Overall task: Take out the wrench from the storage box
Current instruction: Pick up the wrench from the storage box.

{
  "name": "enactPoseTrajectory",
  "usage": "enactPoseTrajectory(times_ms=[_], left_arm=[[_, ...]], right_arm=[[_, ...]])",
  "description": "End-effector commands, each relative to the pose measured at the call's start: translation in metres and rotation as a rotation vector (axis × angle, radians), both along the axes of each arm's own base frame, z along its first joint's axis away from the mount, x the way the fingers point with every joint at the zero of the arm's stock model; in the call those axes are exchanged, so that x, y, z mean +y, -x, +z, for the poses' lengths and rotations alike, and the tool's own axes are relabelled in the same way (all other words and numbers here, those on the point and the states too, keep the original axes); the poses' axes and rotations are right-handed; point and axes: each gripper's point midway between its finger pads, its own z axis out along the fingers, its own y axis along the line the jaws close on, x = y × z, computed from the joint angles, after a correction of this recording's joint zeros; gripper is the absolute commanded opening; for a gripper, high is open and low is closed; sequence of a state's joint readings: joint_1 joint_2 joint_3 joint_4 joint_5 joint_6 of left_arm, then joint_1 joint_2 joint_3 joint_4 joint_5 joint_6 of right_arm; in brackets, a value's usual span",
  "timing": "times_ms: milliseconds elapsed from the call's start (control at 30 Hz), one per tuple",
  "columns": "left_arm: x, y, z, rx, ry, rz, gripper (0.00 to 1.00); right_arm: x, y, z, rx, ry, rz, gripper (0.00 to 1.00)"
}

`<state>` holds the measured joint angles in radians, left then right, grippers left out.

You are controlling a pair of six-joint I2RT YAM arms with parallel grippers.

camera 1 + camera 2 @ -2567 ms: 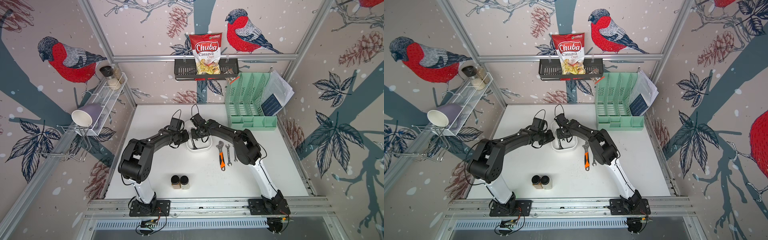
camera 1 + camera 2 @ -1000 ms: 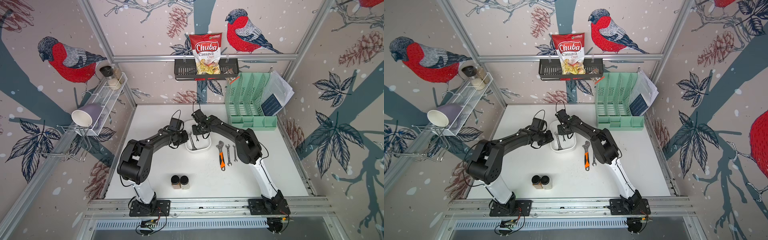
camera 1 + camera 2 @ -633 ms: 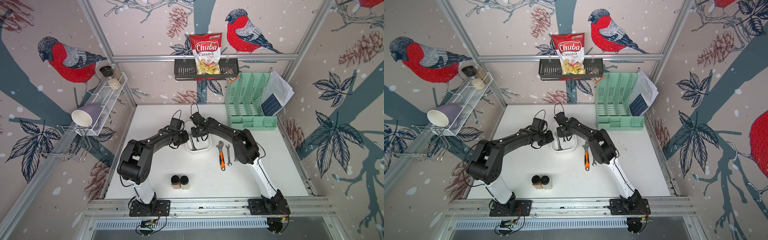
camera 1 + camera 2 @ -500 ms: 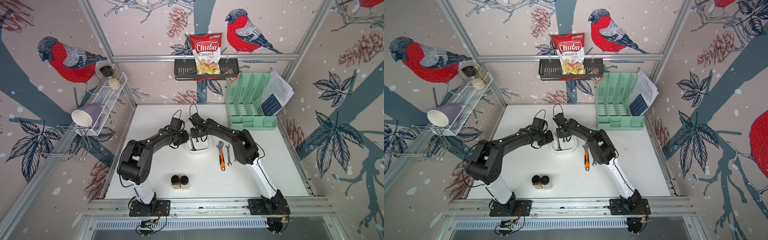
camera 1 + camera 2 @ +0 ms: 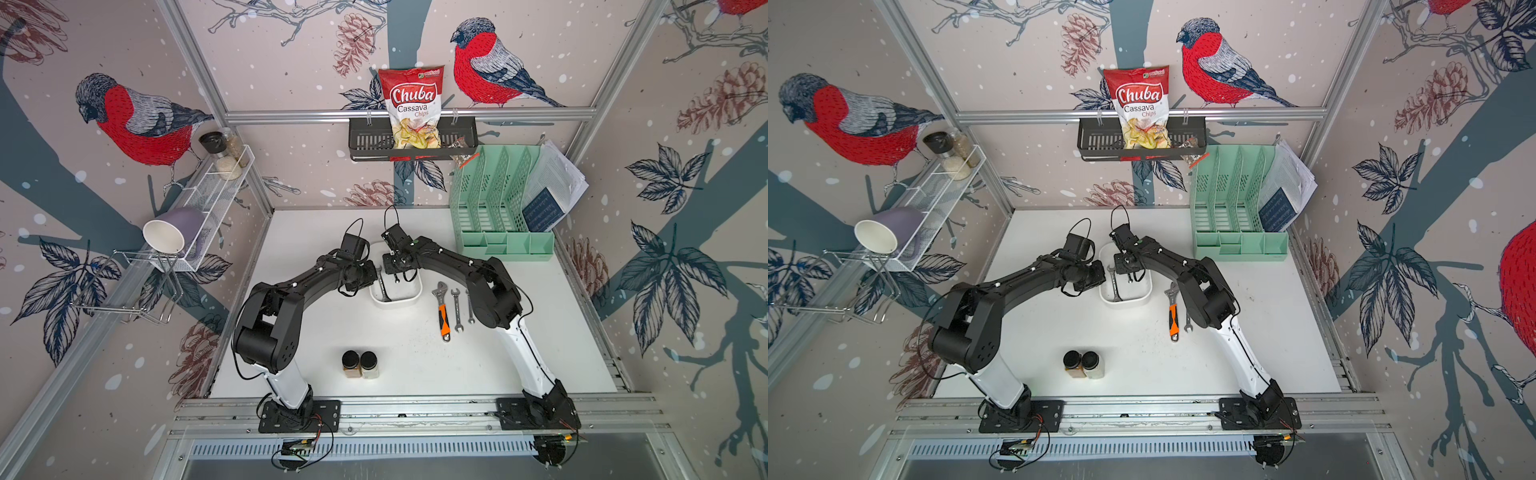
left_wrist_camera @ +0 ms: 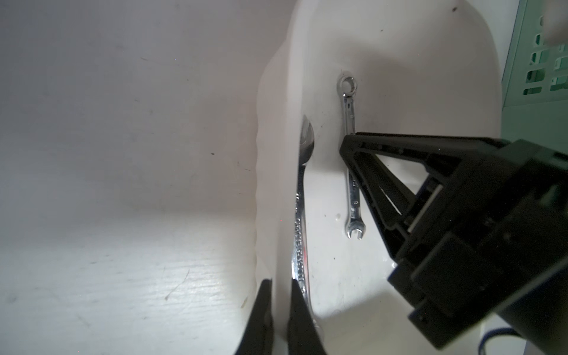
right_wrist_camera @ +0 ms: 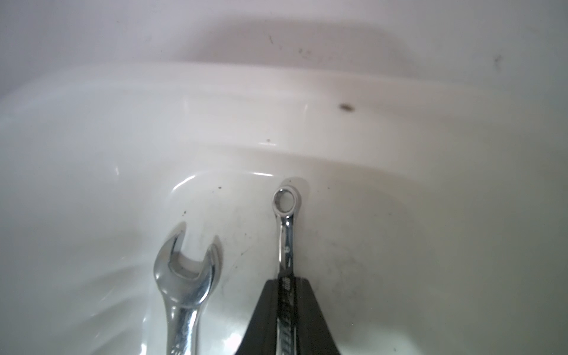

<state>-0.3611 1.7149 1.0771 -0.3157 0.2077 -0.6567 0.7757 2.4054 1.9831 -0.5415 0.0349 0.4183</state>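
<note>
The white storage box [image 5: 415, 293] sits mid-table in both top views, also [image 5: 1144, 297]. Two steel wrenches lie in it. The large one [image 6: 299, 215] runs along the left wall. The small wrench [image 7: 285, 233] lies beside it, and my right gripper [image 7: 287, 284] is part open around its shaft down inside the box. My left gripper [image 6: 281, 295] is shut on the box's left wall [image 6: 276, 153], one finger outside and one inside. In a top view the left gripper [image 5: 373, 276] and right gripper [image 5: 395, 277] meet over the box.
On the table right of the box lie an orange-handled adjustable wrench [image 5: 442, 309] and two thin spanners [image 5: 456, 307]. Two spice jars [image 5: 359, 363] stand near the front. A mint-green file organiser [image 5: 494, 216] stands at the back right, and a black wall shelf [image 5: 411, 143] holds a chips bag.
My right gripper has come down from the far end of the box and brought its part-open jaws around the small wrench. The left gripper has closed on the box wall.
</note>
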Motion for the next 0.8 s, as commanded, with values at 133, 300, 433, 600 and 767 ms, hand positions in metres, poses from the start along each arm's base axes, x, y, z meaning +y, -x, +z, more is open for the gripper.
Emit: enactPoseTrajectory(times_ms=[133, 300, 433, 600, 767], left_arm=[[-0.009, -0.015, 0.010, -0.070, 0.038, -0.008, 0.00], [-0.009, -0.015, 0.010, -0.071, 0.034, -0.007, 0.00], [-0.009, -0.015, 0.010, -0.072, 0.033, -0.008, 0.00], [-0.010, -0.015, 0.010, -0.071, 0.027, -0.011, 0.00], [-0.009, -0.015, 0.009, -0.069, 0.021, -0.010, 0.06]], right_arm=[[0.003, 0.004, 0.017, 0.042, -0.043, 0.011, 0.16], [0.004, 0.004, 0.017, 0.057, -0.065, 0.014, 0.15], [0.006, 0.005, 0.018, 0.067, -0.092, 0.017, 0.13], [0.008, 0.000, 0.025, 0.071, -0.140, 0.012, 0.06], [0.010, -0.005, 0.040, 0.069, -0.199, 0.011, 0.01]])
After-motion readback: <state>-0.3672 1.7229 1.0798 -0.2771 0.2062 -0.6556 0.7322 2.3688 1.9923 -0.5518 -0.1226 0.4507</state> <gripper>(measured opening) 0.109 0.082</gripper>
